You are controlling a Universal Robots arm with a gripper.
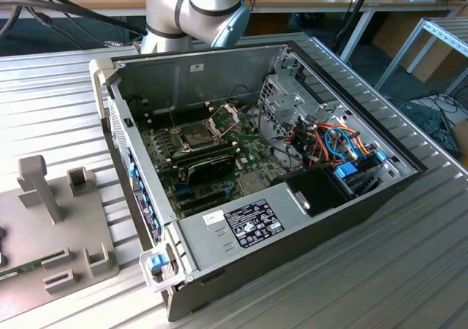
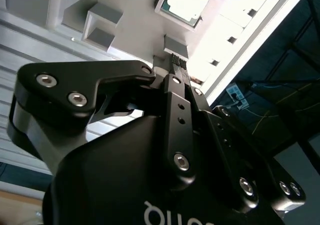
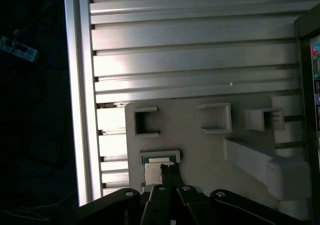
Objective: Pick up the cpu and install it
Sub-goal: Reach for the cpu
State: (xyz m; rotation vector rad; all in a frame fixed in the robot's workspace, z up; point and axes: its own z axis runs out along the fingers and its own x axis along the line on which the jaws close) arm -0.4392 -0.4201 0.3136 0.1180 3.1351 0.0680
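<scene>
The cpu (image 2: 189,1) lies in its pocket on the grey holder plate (image 3: 200,150), not yet lifted. The pincer (image 2: 178,60), pressed together, hangs near it and holds nothing. The socket (image 1: 196,135) on the green board stands open and, as far as I can see, empty.

Gripper (image 3: 168,168) pinched closed over cpu (image 3: 152,173) in grey holder (image 3: 210,152) on slatted tbl (image 3: 200,45)

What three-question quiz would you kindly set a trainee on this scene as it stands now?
1. True or false: the cpu sits in the motherboard socket.
2. The gripper is: A open; B shut on the cpu; C shut and empty.
3. What does the cpu rest on?
Key: 1 false; 2 C; 3 the grey fixture plate, in a small holder beside the gripper.
</scene>
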